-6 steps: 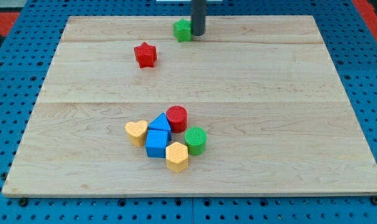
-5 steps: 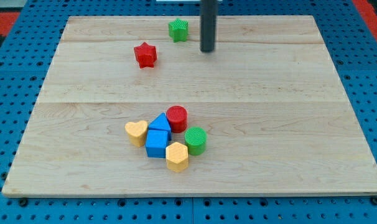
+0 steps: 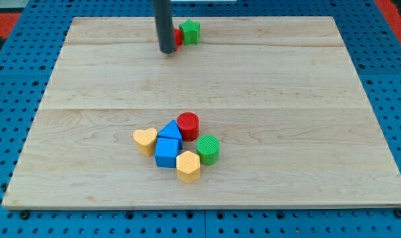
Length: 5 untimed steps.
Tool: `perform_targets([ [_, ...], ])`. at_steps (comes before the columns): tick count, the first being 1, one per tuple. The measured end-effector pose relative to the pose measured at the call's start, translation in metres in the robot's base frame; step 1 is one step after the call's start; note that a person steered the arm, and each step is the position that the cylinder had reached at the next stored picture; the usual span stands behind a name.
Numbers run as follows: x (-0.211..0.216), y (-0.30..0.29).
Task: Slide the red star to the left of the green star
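Red star [image 3: 177,38] now touching green star [image 3: 190,32], my tip [image 3: 167,51] moved left

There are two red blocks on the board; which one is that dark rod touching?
The red star at the view's top, mostly hidden behind my tip, beside the green star. The red cylinder sits far off in the cluster.

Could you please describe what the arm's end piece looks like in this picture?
Only the rod shows: a straight, plain dark grey to black cylinder entering from the view's top, smooth, with no visible cables, markings or labels. My tip is a blunt flat end of the same width. It stands just left of the red star, which sits beside the green star.
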<state>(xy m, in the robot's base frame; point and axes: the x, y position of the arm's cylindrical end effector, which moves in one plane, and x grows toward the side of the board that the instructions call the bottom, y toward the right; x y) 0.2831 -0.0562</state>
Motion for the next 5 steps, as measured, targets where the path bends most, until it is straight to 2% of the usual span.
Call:
perform_targets([
  [1,0.063,0.064],
  [2,0.165,0.146],
  [3,0.209,0.145],
  [4,0.222,0.110],
  [5,0.217,0.071],
])
